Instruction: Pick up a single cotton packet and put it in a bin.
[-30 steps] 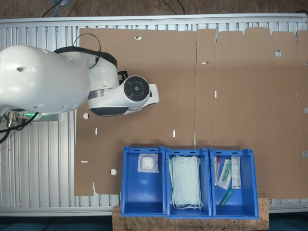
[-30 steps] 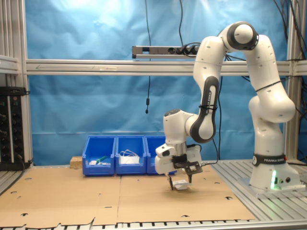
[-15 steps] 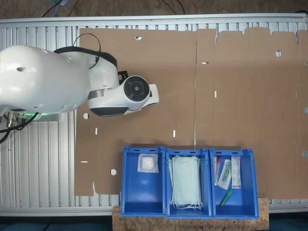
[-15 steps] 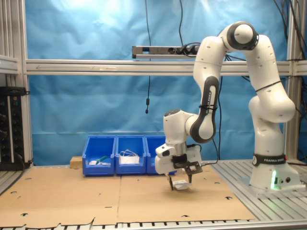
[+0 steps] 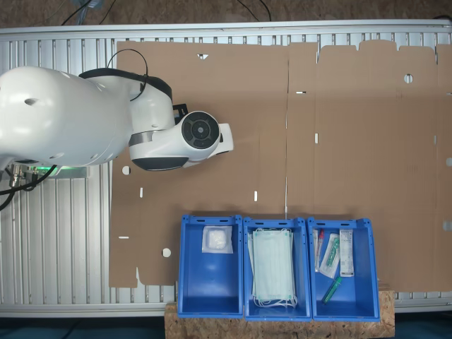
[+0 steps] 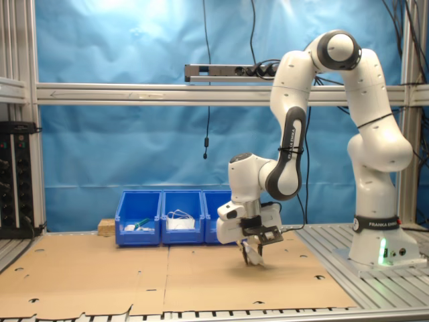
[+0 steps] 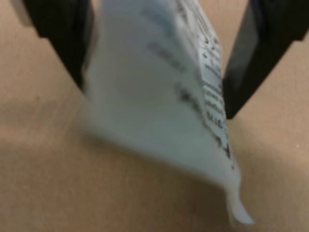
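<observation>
Three bins stand in a row at the lower middle of the first exterior view; the bin (image 5: 210, 265) at the row's left end holds a puffy packet (image 5: 217, 239); the middle crate (image 5: 277, 267) holds face masks (image 5: 272, 267); the crate (image 5: 342, 267) at the row's right end holds wrapped tools (image 5: 330, 256); all rest on the cardboard sheet (image 5: 339, 141); the arm (image 5: 106, 120) sits at the frame's left; in the second exterior view the cotton packet (image 6: 254, 256) hangs between the gripper (image 6: 253, 255) fingers, in front of the bins.

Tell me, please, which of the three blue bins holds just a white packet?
The bin at the first exterior view's left end of the row; the middle one holds pale green face masks, the third syringes and wrapped tools.
</observation>
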You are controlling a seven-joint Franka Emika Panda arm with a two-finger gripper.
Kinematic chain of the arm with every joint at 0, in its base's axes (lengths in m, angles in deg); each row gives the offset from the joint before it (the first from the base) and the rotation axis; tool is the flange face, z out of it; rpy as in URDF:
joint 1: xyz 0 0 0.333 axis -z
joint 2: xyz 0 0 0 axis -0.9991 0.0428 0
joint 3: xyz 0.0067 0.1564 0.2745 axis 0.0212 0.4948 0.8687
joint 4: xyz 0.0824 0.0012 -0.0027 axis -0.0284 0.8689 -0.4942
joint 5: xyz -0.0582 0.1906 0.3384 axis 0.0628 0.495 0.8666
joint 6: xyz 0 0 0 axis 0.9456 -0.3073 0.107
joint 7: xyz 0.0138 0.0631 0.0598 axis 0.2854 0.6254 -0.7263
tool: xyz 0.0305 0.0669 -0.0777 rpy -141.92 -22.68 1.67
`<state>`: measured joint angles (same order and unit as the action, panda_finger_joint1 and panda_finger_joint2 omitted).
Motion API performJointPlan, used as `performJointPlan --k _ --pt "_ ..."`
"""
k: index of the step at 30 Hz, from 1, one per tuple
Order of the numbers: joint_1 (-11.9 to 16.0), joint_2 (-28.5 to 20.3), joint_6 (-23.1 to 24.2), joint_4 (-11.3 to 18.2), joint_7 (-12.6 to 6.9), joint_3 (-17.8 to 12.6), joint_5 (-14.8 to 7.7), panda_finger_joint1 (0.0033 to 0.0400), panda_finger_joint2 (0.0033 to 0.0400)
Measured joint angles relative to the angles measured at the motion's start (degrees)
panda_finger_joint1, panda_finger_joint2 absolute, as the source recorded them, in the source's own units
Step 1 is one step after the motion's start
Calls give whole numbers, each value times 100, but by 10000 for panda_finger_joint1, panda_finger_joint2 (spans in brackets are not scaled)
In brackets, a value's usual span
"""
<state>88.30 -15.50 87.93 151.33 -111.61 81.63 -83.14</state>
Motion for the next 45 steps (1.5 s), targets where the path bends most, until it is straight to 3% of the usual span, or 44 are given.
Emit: performJointPlan --k 2,3,11,12,34,45 --pt "0 0 0 0 0 0 0 287 287" --pt "0 0 0 0 0 0 0 191 191" --pt "0 0 0 0 0 0 0 191 191" --pt "0 0 0 0 0 0 0 49 49" --pt "0 -62 0 5 0 0 0 50 50" --pt "0 -919 -148 19 0 0 35 52 52"
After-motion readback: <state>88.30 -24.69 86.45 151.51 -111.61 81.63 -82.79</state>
